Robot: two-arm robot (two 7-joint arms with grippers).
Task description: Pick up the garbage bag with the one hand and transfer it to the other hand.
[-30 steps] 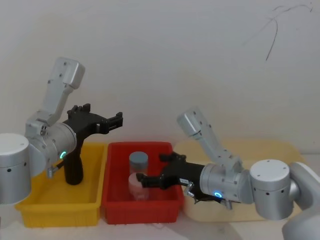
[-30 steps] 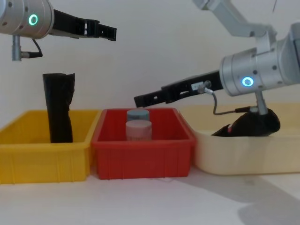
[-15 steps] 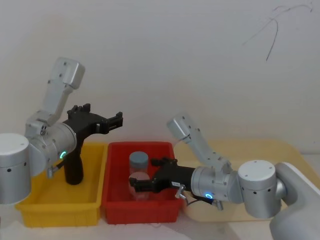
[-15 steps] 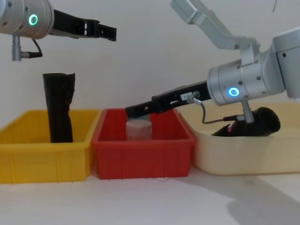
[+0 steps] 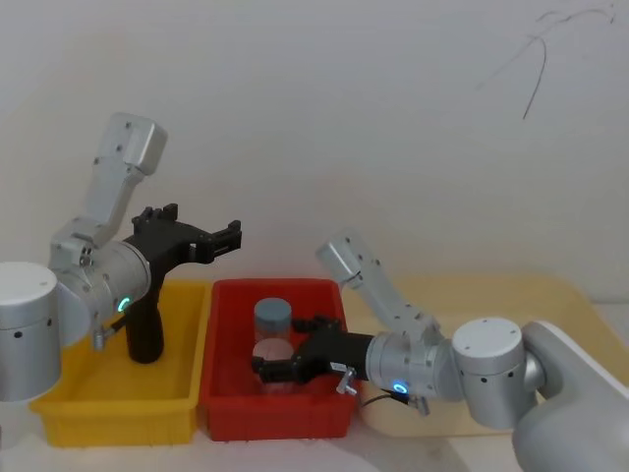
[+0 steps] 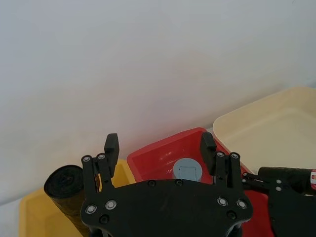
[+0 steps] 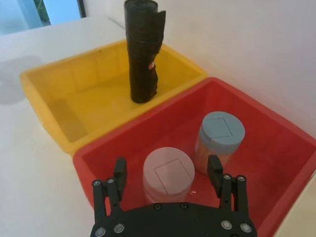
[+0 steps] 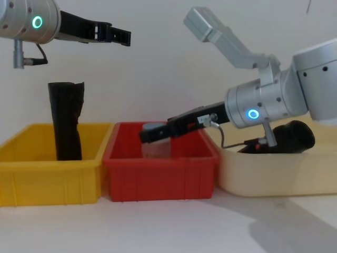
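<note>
**garbage bag lies behind the reaching arm, far from the hand meant to lift it**

the garbage bag (image 8: 295, 136), a smooth black roll of plastic, lies on its side in the shallow cream plastic tray (image 8: 263, 179) at the robot's right. its long axis runs roughly across the chest view, with one end propped higher than the other.

the right gripper (image 7: 167, 173), slim and black on the silver arm with the blue ring light, points away from the garbage bag. it reaches into the red plastic bin (image 5: 231, 393), its fingers spread wide on either side of a pink-lidded jar (image 7: 168, 174). a grey-blue-lidded jar (image 7: 220, 131) stands just beside that one.

the left gripper (image 6: 159, 145), on the arm with the green ring light, hangs high over the yellow plastic bin (image 8: 47, 176) with its fingers wide and empty. below it stands a second black roll with a ragged, flared top (image 8: 66, 121), upright in that bin.

the right arm is by far the nearer to the garbage bag. to lift it, the left gripper would likely have to cross the whole worktop, past the red bin.
</note>
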